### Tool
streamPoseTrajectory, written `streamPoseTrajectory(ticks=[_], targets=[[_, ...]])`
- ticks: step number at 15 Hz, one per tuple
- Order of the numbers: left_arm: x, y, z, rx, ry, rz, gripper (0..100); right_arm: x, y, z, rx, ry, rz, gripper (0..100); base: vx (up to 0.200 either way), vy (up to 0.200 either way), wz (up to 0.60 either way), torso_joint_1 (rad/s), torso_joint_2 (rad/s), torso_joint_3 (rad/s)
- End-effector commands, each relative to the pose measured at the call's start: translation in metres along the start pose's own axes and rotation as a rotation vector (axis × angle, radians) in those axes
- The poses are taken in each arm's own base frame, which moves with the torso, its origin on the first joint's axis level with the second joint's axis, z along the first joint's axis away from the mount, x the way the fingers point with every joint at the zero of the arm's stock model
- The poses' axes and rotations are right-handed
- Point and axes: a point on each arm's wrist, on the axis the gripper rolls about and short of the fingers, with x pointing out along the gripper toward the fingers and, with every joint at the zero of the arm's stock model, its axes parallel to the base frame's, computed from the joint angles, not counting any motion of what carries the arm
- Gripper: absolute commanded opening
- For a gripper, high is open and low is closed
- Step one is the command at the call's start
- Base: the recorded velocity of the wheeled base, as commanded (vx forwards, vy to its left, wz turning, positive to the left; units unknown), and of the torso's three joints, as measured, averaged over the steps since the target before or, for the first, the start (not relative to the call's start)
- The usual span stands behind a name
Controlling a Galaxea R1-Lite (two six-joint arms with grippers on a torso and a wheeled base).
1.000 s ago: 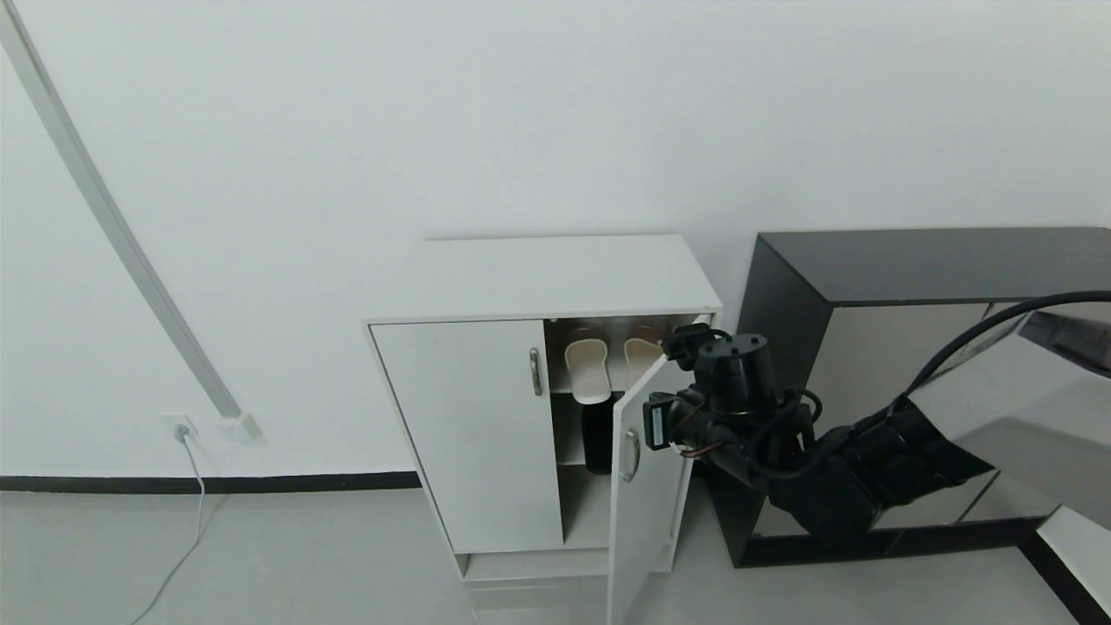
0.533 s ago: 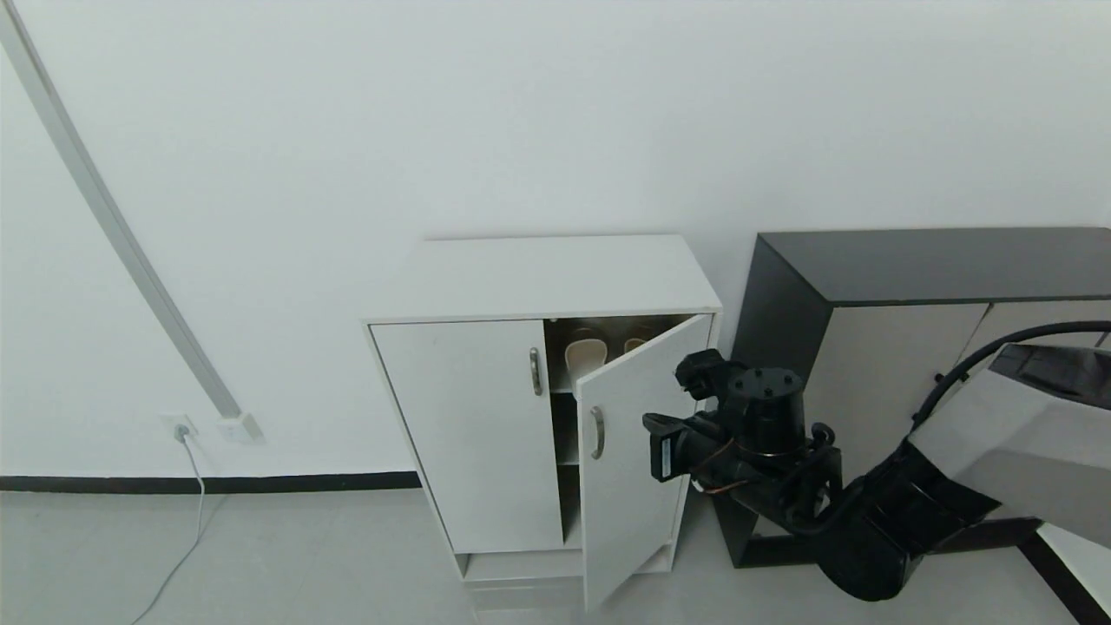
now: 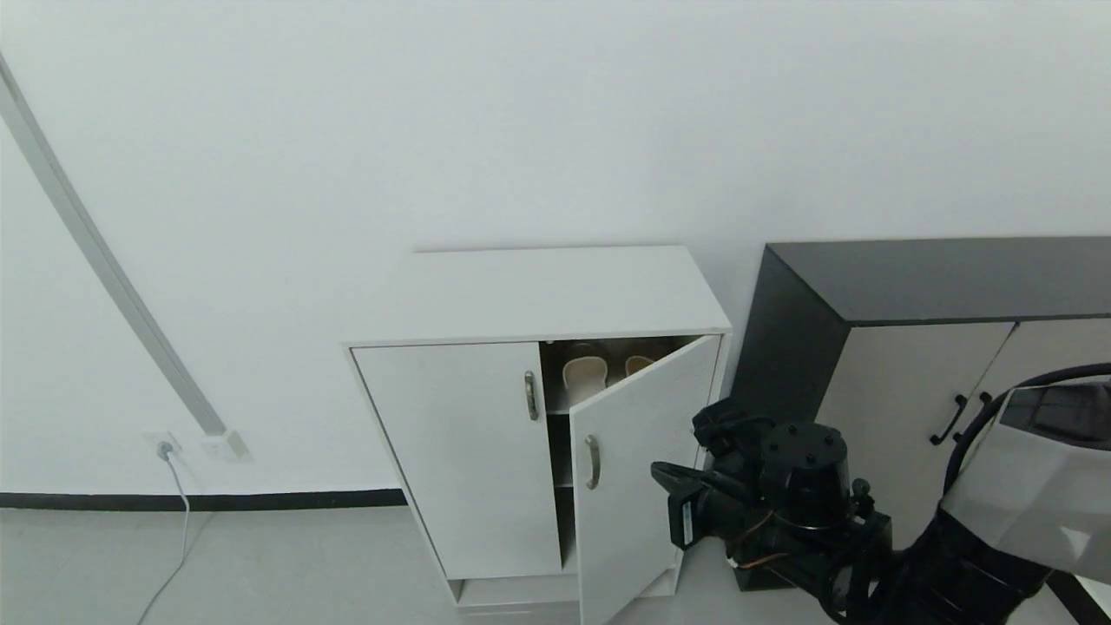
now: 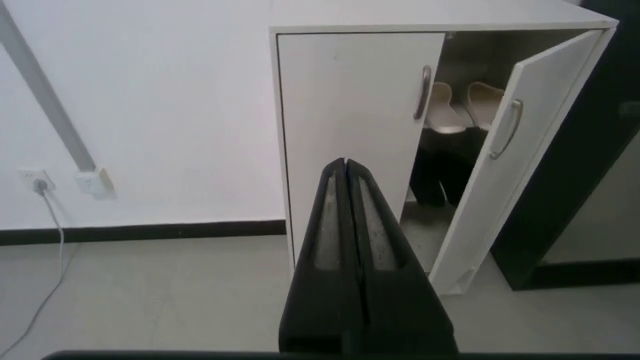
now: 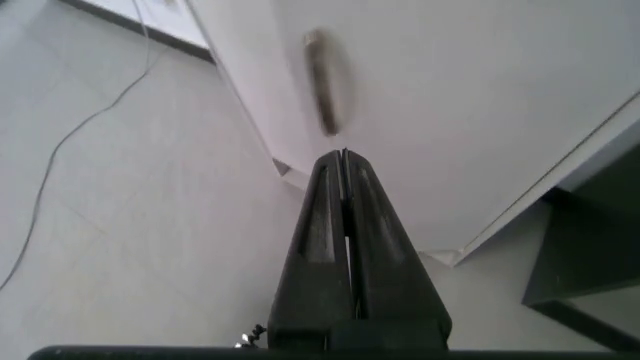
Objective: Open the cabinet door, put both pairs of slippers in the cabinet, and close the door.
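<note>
A grey conduit [image 3: 95,252] slants down the white wall to a socket [image 3: 165,450] above the grey floor [image 3: 260,564]. The left gripper [image 4: 346,163] faces the white cabinet [image 3: 555,291] from well apart, fingers pressed together and empty. Pale slippers [image 3: 581,378] sit on the cabinet's upper shelf, behind the half-ajar door [image 3: 629,486]. The right gripper [image 5: 345,155] is near the door's front, its fingers likewise closed and empty. A black sideboard [image 3: 937,269] stands beside the cabinet.

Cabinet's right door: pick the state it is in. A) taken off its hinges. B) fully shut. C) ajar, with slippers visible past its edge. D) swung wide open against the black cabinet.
C: the right door stands ajar, and pale slippers show inside through the gap beside the shut left door.
</note>
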Motion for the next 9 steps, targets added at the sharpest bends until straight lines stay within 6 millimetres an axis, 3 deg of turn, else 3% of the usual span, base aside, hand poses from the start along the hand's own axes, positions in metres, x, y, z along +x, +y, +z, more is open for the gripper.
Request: streamPoseTrajectory(ticks=[1,2,9], targets=[[0.0,0.0,0.0,0.0,0.001,0.001,0,-0.009,0.003,-0.008,-0.003,0.023,0.012,0,0.2,0.0,0.0,0.002,0.0,0.007],[0.0,0.0,0.0,0.0,0.001,0.001,0,-0.014,0.004,-0.013,-0.006,0.026,0.018,0,0.2,0.0,0.0,0.002,0.0,-0.002],[0.0,0.0,0.0,0.0,0.001,0.002,0,-0.009,0.005,-0.021,-0.006,0.033,0.02,0,0.0,0.0,0.0,0.0,0.0,0.0]])
